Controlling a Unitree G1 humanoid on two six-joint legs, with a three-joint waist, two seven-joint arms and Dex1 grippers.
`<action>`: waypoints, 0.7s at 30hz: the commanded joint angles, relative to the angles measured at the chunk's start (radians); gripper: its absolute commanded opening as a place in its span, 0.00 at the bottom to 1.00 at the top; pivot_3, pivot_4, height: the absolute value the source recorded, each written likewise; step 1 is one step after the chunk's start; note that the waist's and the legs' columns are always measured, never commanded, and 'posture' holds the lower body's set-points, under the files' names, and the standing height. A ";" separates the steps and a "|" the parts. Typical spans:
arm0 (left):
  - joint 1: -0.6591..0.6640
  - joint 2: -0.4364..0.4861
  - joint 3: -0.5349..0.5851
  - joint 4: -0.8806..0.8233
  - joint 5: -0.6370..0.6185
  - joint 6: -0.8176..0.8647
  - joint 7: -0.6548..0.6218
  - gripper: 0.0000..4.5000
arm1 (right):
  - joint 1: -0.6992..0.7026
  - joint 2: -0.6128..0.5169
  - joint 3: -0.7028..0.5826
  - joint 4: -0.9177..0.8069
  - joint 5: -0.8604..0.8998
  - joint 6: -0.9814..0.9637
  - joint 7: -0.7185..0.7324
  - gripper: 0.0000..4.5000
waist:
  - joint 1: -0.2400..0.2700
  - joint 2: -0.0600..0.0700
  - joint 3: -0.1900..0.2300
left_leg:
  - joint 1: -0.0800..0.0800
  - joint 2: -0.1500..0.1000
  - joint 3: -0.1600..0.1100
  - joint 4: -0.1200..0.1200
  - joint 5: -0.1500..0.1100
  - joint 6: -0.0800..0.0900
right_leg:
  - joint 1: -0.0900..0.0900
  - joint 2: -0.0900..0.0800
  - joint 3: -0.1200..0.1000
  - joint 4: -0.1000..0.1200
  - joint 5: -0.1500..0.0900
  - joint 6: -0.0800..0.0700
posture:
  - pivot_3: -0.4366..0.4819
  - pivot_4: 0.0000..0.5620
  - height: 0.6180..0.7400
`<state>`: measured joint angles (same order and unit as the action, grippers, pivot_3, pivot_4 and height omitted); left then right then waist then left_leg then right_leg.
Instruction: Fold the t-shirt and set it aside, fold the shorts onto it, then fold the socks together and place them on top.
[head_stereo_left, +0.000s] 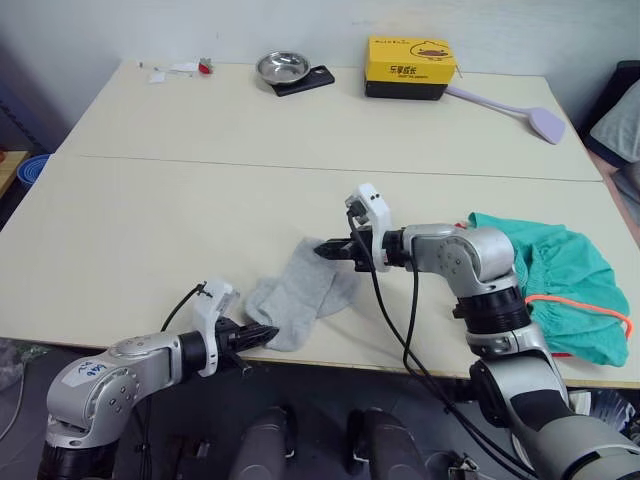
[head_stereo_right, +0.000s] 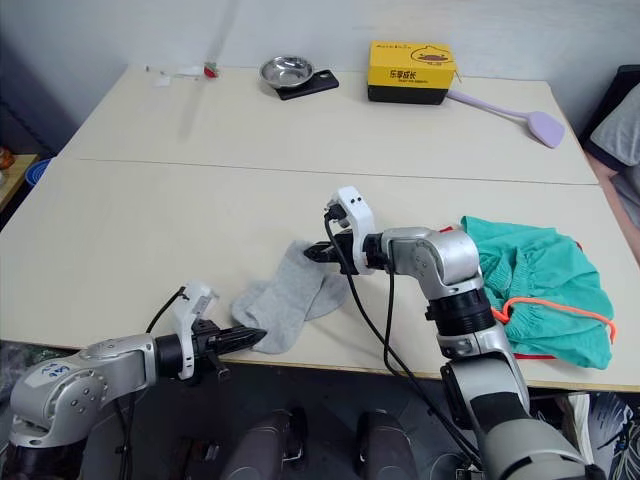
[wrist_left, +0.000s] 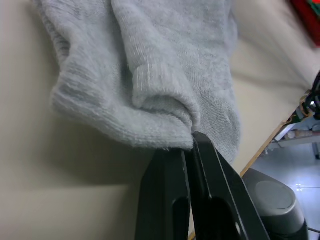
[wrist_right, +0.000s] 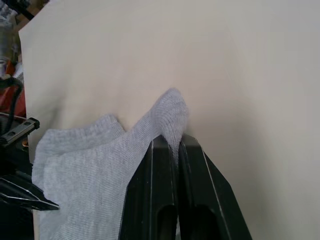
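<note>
Left gripper (head_stereo_left: 268, 333): fingers pressed together, pinching the near end of the socks (head_stereo_left: 300, 290). Right gripper (head_stereo_left: 327, 249): fingers likewise closed on the socks' far end, forearm level.

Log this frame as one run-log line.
stage: sock fold | left gripper: shut on light-grey fabric socks | right gripper: shut on socks | teal-green cloth shorts: beside right arm

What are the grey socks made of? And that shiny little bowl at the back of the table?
The socks look like soft knitted fabric, maybe cotton: the left wrist view shows tiny ribbed stitches and a fuzzy surface. The bowl looks like polished metal, probably steel, since it is silvery and catches bright reflections. Both are guesses from looks alone.
</note>
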<state>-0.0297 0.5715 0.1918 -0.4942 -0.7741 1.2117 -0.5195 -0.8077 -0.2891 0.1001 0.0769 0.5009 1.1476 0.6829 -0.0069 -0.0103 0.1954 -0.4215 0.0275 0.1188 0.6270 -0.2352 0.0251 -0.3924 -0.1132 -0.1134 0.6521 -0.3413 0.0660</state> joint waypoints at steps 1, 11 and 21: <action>0.024 0.041 0.032 0.043 -0.036 0.013 -0.052 0.00 | 0.010 -0.010 -0.055 -0.076 0.040 0.015 -0.011 0.00 | -0.007 0.000 0.000 | 0.000 0.000 0.000 0.000 0.000 0.000 | 0.000 0.000 0.000 0.000 0.000 0.000 | 0.48 0.27 1.00; -0.047 0.067 0.059 0.180 -0.032 -0.045 -0.081 0.00 | 0.058 -0.011 -0.077 -0.100 0.037 -0.009 -0.054 0.00 | -0.022 -0.001 0.000 | 0.000 0.001 0.000 -0.002 0.000 0.000 | -0.002 0.001 0.000 0.001 0.000 0.000 | 0.48 0.27 1.00; -0.114 0.129 0.012 0.250 0.004 -0.075 -0.124 0.22 | 0.094 -0.013 -0.075 -0.135 0.040 -0.017 -0.060 0.00 | -0.025 -0.001 0.001 | 0.000 0.001 0.000 -0.004 0.001 0.000 | -0.002 0.001 0.000 0.001 0.000 0.000 | 0.48 0.27 1.00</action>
<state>-0.1539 0.6759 0.1958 -0.2399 -0.8000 1.1392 -0.6555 -0.7186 -0.3020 0.0378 -0.0124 0.5237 1.1526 0.6266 -0.0317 -0.0112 0.1959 -0.4211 0.0285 0.1190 0.6228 -0.2344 0.0244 -0.3944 -0.1122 -0.1135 0.6527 -0.3414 0.0658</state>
